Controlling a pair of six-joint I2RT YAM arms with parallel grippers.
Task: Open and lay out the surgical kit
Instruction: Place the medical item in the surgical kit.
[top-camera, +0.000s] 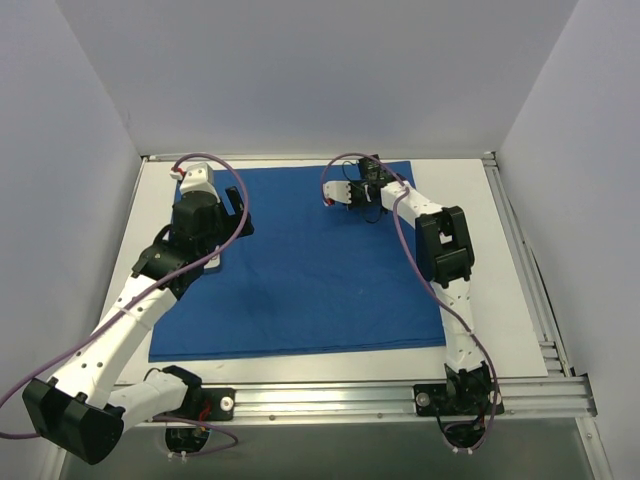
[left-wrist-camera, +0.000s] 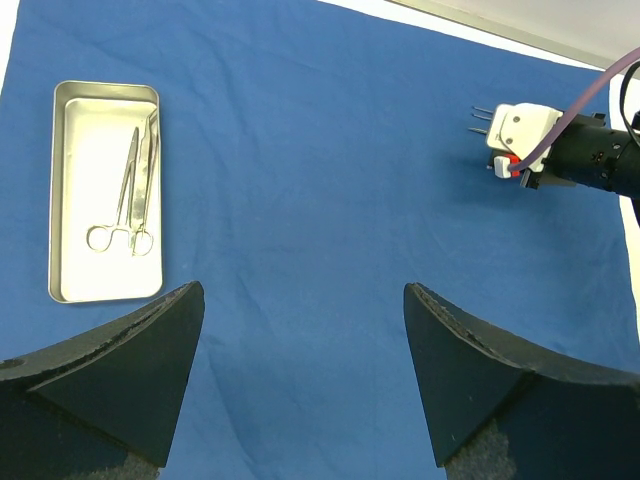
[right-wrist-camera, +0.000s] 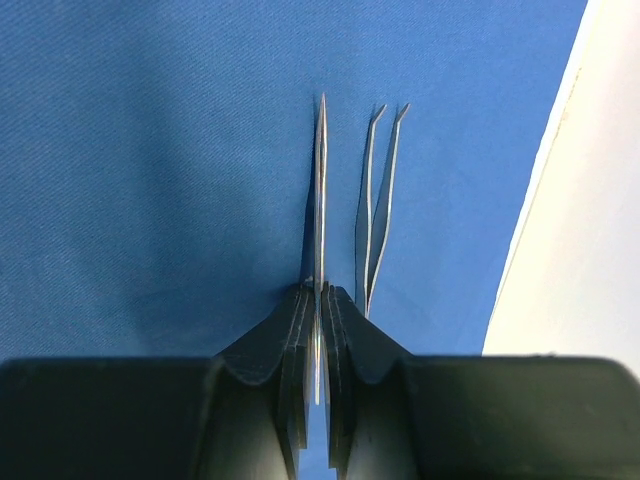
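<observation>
Starting at the near edge, an aluminium rail (top-camera: 330, 400) with long slots carries both arm bases, and behind it lies the smooth white tabletop (top-camera: 510, 300). The surgical kit is opened on it: its royal-blue cloth wrap (top-camera: 300, 270) is spread flat as one large rectangle, a matte woven fabric with soft creases, and its near edge runs almost parallel to the rail. A wider strip of tabletop shows along the right edge of the cloth than along the left one. Over the left part of the cloth hangs the left gripper (left-wrist-camera: 302, 292), its jaws wide apart and holding nothing; the fingers (left-wrist-camera: 120, 370) are black, wedge-shaped and rough on the inner side. Beyond them, at the left of the left wrist view, a small pale metal tray (left-wrist-camera: 80, 180) with rounded corners and a low rim sits on the cloth, and one shiny ring-handled forceps (left-wrist-camera: 130, 195) and a thin straight instrument lie inside it, side by side. Near the far edge of the cloth, the right gripper (right-wrist-camera: 320, 300) has its jaws pressed narrow on a thin straight metal instrument (right-wrist-camera: 320, 190), whose shadow falls on the fabric to its left. Just beside it are tweezers (right-wrist-camera: 375, 190) with bent tips; whether they rest on the cloth or are pinched too, I cannot tell.
</observation>
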